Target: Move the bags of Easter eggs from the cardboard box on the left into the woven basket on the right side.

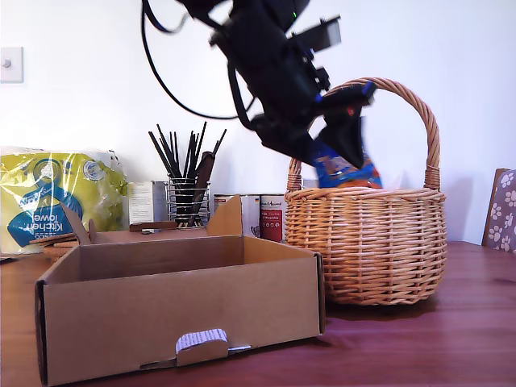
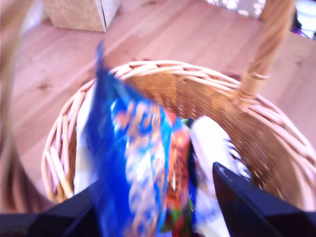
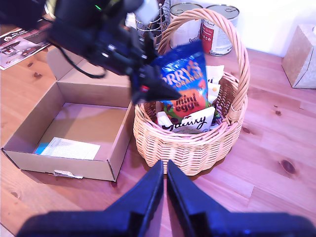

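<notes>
My first tool point(image 1: 343, 133) is clamped on the blue Terry's mini eggs bag point(image 1: 343, 171), held upper centre-right in the exterior view, partly down inside the woven basket point(image 1: 367, 242) under its arched handle point(image 1: 419, 113). In the second wrist view the same bag point(image 3: 185, 81) is behind a white Galaxy-print bag point(image 3: 190, 121) and beside another pale bag point(image 3: 213, 79) already in the basket (so prob. last one to go). The cardboard box point(image 3: 74, 168), centre-left in that view, shows only a flat pale card point(image 3: 69, 148) on its floor, no egg bags. My second tool point(image 3: 165, 192) is idle at lower centre, tips pressed together, nothing btwn them. Handling, as a guess: bag is light, soft, glossy foil, so slippery; loose eggs inside shift and could crack if squeezed. Best grip is the crimped top seam, not the belly. The kitchen towel pack point(image 1: 52, 197) sits far left in the exterior view, on the worktop point(image 1: 451, 339).
</notes>
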Motion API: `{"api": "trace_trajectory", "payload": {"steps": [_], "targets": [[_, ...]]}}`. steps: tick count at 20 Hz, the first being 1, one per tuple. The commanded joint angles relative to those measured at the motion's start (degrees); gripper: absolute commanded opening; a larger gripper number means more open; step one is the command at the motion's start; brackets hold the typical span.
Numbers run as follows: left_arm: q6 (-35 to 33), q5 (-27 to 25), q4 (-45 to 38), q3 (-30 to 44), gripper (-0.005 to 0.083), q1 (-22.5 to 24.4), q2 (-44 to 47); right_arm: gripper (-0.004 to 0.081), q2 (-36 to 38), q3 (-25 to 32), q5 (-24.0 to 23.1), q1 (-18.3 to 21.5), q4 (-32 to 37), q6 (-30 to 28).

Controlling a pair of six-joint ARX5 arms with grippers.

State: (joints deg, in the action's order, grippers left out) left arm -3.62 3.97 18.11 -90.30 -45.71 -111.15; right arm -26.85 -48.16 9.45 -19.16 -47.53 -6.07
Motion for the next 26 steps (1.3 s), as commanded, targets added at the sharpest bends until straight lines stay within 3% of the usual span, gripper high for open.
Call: {"api": "trace_trajectory", "payload": {"steps": [1,6,7,10,14,20,26], "targets": [[-0.5,0.7,2.6,0.5,0.0393,-0.2,3.6,-0.0012,0.1,0.4,-0.2,0.3,0.6,0.0],[-0.5,1.8,8.8,0.9,-0.0001,-0.2,10.6,-0.0012,0.0,0.5,-0.3,0.3,3.3,2.8],[-0.5,1.8,9.0,1.8,-0.0024,0.0,11.9,-0.0012,0.0,0.9,-0.7,0.3,4.8,4.0],[-0.5,1.7,6.6,6.9,-0.0024,1.1,16.9,-0.0012,0.0,2.9,-1.8,0.5,9.4,6.6],[-0.2,-0.4,-0.7,20.7,-0.0024,4.8,27.4,-0.0012,0.3,6.1,-6.8,1.1,13.0,7.5],[3.9,-2.0,-12.3,42.9,-0.0024,18.4,46.0,-0.0012,3.0,8.0,-8.2,5.7,18.2,6.8],[5.8,-3.8,-14.8,56.2,-0.0024,28.9,64.9,-0.0012,8.9,18.1,-7.6,10.4,25.0,12.2]]}}
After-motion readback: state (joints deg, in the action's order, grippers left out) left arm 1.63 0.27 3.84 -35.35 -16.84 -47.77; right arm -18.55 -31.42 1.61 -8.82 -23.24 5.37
